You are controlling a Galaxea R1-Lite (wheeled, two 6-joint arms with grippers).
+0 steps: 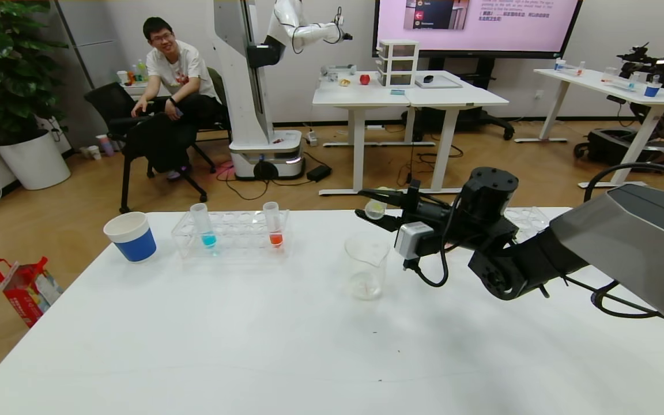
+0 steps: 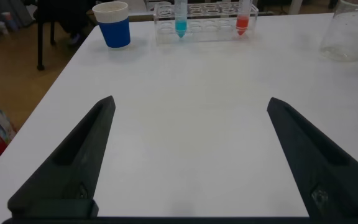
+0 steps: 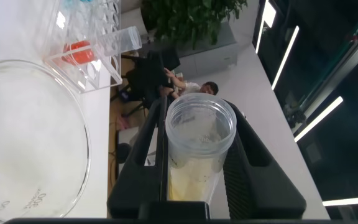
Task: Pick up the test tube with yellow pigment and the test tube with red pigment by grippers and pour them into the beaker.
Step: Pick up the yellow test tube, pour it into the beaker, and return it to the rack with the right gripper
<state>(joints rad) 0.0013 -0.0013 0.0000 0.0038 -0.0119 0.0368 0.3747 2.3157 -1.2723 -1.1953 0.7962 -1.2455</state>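
My right gripper (image 1: 375, 213) is shut on the test tube with yellow pigment (image 1: 376, 208) and holds it tilted to about level, just above and behind the clear glass beaker (image 1: 366, 265) on the white table (image 1: 309, 357). The right wrist view shows the tube's open mouth (image 3: 201, 124) between the fingers, pale yellow liquid lower in it, and the beaker's rim (image 3: 36, 137) beside it. The test tube with red pigment (image 1: 274, 226) stands upright in a clear rack (image 1: 231, 233). My left gripper (image 2: 191, 124) is open and empty, low over the table.
A tube with blue liquid (image 1: 204, 226) stands in the same rack. A blue-and-white paper cup (image 1: 131, 236) stands left of the rack. A second clear rack (image 1: 531, 219) lies behind my right arm. A seated person (image 1: 170, 86) and other tables are beyond the far edge.
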